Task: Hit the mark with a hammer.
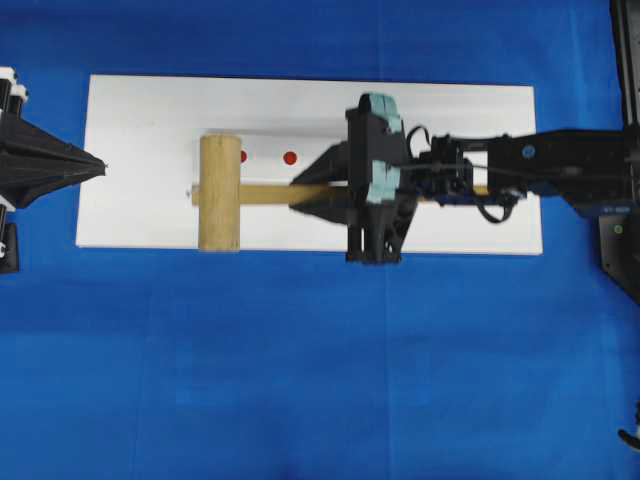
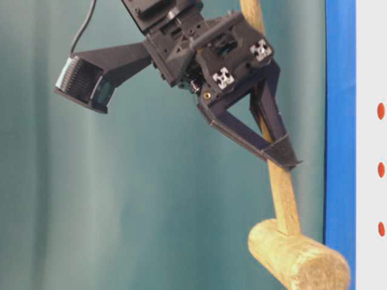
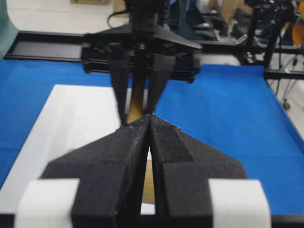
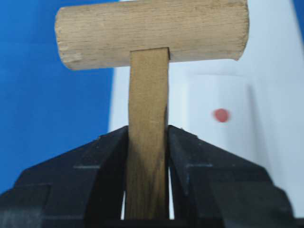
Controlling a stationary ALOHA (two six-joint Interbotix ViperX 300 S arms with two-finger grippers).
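Two red dots are showing on the white block (image 1: 300, 110) from above, while the hammer (image 1: 220, 192) is hanging over the block's left end, the right pincer covering the place where a third dot would be. Going by the table-level view, which is showing all three dots in a row, the mark (image 2: 381, 170) is the middle one, so the head is probably sitting off the mark toward the outer dot. The right pincer (image 1: 312, 190) is clamping the flat handle partway along, likely so the head can be swinging freely at the far end. The head is sitting raised above the block rather than resting on it. The left pincer (image 1: 100, 168) is pressed together, holding nothing, waiting well left of the block over the left edge of the white sheet, presumably staying clear of the swing.
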